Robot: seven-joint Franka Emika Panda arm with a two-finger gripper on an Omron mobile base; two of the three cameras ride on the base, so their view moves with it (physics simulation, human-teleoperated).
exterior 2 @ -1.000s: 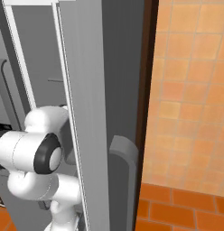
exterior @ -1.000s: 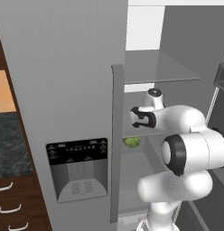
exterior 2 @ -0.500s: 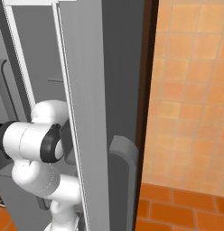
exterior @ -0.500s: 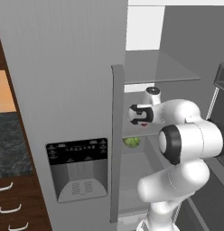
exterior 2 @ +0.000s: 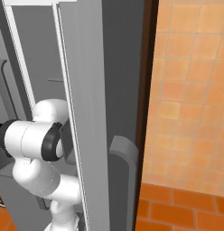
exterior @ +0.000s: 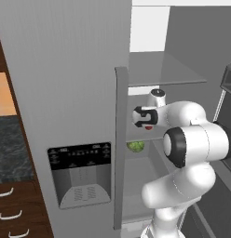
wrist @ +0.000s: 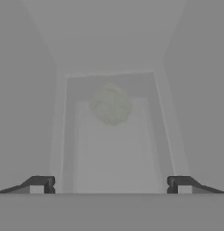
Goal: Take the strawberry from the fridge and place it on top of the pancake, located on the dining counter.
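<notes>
Arm: glossy white rounded link shells, dark grey/black disc caps at the joints. Wrist section beside the fridge (exterior: 66, 69) door edge has a black band. Gripper (wrist: 110, 185): two small dark fingertips (wrist: 39, 184) with lighter grey pad faces.

green leafy ball (exterior: 136, 146), orange tiled wall (exterior 2: 190, 103)
</notes>
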